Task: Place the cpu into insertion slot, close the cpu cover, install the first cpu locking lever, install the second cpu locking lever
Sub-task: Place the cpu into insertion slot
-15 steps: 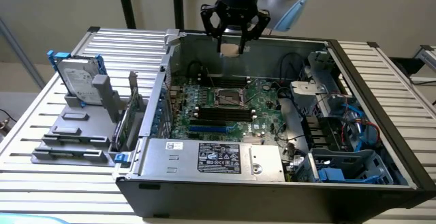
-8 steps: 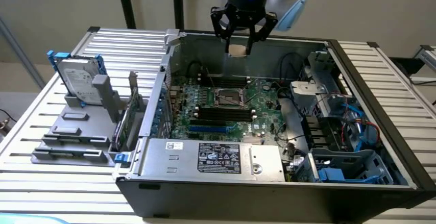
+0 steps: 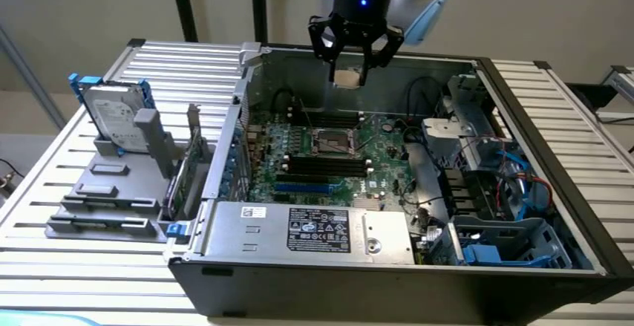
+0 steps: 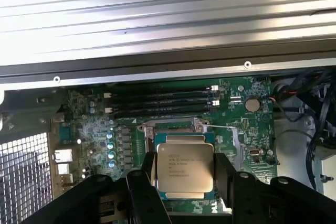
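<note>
My gripper (image 3: 349,73) hangs high above the open computer case, shut on the cpu (image 3: 347,79), a pale flat square chip. In the wrist view the cpu (image 4: 185,167) sits level between the two black fingers (image 4: 148,177), printed face up. The insertion slot (image 3: 334,142) is a square black socket with a silver rim on the green board, well below the chip and slightly toward the exterior view's left. In the wrist view the slot (image 4: 173,128) lies directly behind the chip, partly hidden by it. I cannot tell the cpu cover apart from the socket's metal frame.
Long black memory slots (image 3: 322,166) lie beside the socket, toward the power supply (image 3: 307,231). Cables and drive cages (image 3: 485,192) fill the case at the exterior view's right. A hard drive (image 3: 114,122) stands in a grey holder outside the case. The case wall (image 4: 157,19) is close to the gripper.
</note>
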